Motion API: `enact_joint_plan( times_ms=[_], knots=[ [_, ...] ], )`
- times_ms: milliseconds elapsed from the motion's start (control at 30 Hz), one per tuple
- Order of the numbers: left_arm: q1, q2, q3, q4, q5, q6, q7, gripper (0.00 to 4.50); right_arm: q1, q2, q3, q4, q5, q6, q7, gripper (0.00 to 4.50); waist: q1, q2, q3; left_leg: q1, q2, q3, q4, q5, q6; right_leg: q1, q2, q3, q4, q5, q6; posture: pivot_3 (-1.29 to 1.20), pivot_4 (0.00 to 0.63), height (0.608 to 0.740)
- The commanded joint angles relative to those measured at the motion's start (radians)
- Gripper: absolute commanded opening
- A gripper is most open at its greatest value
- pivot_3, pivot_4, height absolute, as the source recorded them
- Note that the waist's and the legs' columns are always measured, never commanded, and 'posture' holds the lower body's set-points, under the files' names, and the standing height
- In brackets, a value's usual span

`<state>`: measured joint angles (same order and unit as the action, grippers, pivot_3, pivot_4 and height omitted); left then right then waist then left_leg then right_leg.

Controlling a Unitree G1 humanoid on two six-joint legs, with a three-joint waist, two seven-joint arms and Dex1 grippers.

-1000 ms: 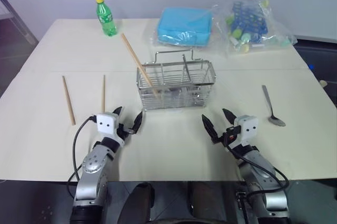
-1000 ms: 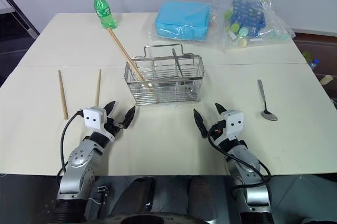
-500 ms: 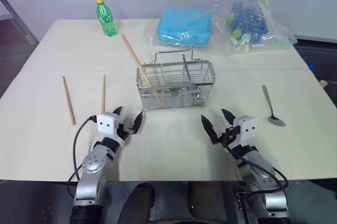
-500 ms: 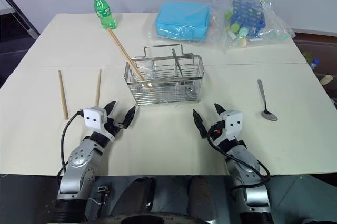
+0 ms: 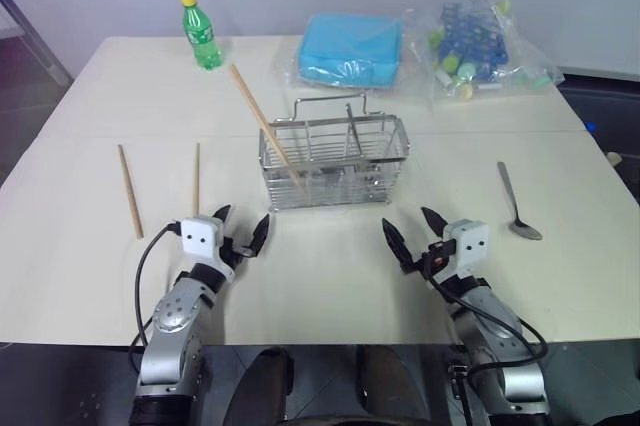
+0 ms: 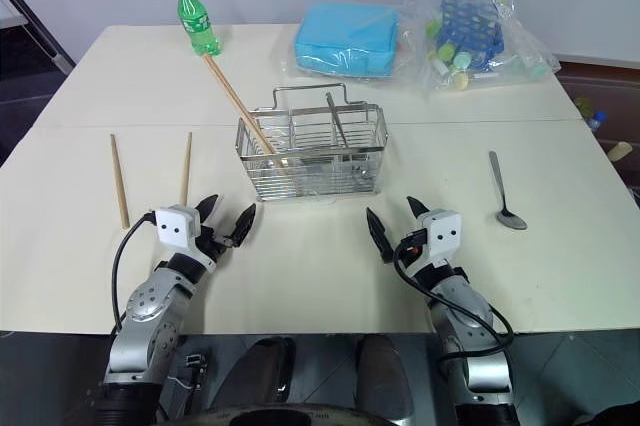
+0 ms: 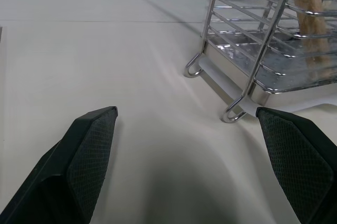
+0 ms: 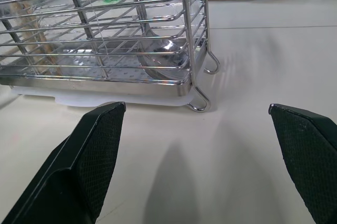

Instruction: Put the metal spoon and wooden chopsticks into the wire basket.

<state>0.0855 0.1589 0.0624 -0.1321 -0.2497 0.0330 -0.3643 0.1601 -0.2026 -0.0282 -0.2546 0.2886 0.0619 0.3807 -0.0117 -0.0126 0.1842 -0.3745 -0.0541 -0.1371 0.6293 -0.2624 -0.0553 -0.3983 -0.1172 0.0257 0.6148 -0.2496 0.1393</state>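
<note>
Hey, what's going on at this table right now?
A two-armed robot is sorting cutlery into a wire basket. Both the left gripper and the right gripper hover open and empty just in front of it. Two wooden chopsticks lean in the basket, and a metal utensil stands inside too. Two more chopsticks lie on the table to its left, and a metal spoon lies to its right.

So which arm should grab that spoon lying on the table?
Probably the right. The metal spoon lies on the right gripper's side, beyond it; the left gripper sits across the table near two wooden chopsticks.
</note>
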Motion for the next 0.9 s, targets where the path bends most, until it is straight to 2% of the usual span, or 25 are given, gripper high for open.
enact_joint_plan(
  times_ms=[33, 267, 367, 633, 767, 900],
  knots=[
    [0.01, 0.007, 0.01, -0.039, -0.004, -0.003, 0.007, 4.43, -0.004, 0.0, -0.005, -0.031, 0.007, -0.007, 0.003, 4.5, 0.0, 0.0, 0.0, 0.0, 0.0, 0.0, 0.0, 0.0, 0.0, 0.0, 0.0, 0.0, 0.0, 0.0, 0.0, 0.0, 0.15, 0.74],
    [0.015, 0.002, 0.001, -0.044, 0.002, -0.014, 0.01, 4.43, -0.015, -0.008, -0.023, -0.035, 0.0, -0.008, -0.01, 4.5, 0.0, 0.0, 0.0, 0.0, 0.0, 0.0, 0.0, 0.0, 0.0, 0.0, 0.0, 0.0, 0.0, 0.0, 0.0, 0.0, 0.15, 0.74],
    [0.02, -0.002, -0.047, -0.072, 0.01, -0.014, -0.012, 4.43, -0.035, -0.033, -0.04, -0.039, 0.0, 0.005, -0.008, 4.5, 0.0, 0.0, 0.0, 0.0, 0.0, 0.0, 0.0, 0.0, 0.0, 0.0, 0.0, 0.0, 0.0, 0.0, 0.0, 0.0, 0.15, 0.74],
    [0.072, -0.061, -0.382, -0.168, 0.182, 0.001, 0.004, 4.43, -0.115, -0.111, -0.097, -0.048, 0.04, 0.069, 0.019, 4.5, 0.003, 0.0, 0.0, -0.001, 0.0, 0.0, 0.0, 0.0, 0.0, 0.001, 0.0, 0.0, -0.001, 0.0, 0.0, 0.0, 0.15, 0.74],
    [0.11, -0.101, -0.627, -0.129, 0.294, -0.001, 0.013, 4.43, -0.126, -0.113, -0.095, -0.047, 0.042, 0.077, 0.025, 4.5, 0.001, 0.001, 0.0, -0.001, 0.0, 0.0, 0.0, 0.0, 0.001, 0.0, 0.0, 0.0, -0.001, 0.0, 0.0, 0.0, 0.15, 0.74],
    [0.139, -0.133, -0.786, -0.065, 0.387, -0.029, 0.059, 4.43, -0.126, -0.109, -0.092, -0.044, 0.04, 0.078, 0.03, 4.5, 0.001, 0.004, -0.002, -0.001, 0.0, 0.0, 0.0, -0.001, 0.001, 0.0, 0.0, 0.0, -0.001, -0.001, 0.0, 0.0, 0.15, 0.74]
  ],
)
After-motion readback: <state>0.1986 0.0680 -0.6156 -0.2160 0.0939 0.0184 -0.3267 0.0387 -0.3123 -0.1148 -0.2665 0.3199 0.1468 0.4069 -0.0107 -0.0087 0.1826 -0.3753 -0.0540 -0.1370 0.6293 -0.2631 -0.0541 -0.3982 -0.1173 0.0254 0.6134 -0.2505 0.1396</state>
